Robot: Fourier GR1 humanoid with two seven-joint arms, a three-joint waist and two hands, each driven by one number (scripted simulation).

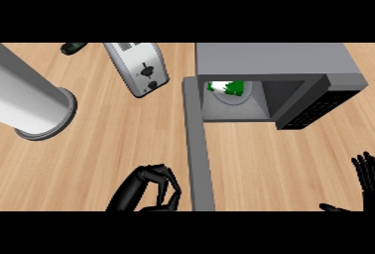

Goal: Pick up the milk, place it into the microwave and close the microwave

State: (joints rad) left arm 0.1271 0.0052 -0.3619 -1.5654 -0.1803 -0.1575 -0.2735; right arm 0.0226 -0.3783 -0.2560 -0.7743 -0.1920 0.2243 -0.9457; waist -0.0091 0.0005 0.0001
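The grey microwave [278, 62] stands at the upper right with its door [198, 149] swung open toward me, seen edge-on as a long grey bar. Inside the cavity the white and green milk carton [228, 89] rests on the round turntable plate. My left hand [150, 191] is at the bottom centre, just left of the open door's near end, fingers curled and holding nothing. My right hand [362, 173] shows at the lower right edge with fingers straight and spread, away from the microwave.
A grey toaster [139, 67] lies at the top centre, left of the microwave. A large white cylinder on a grey round base [33, 101] stands at the left. A small dark object [73, 47] sits at the top left. Bare wooden counter [285, 163] lies in front of the microwave.
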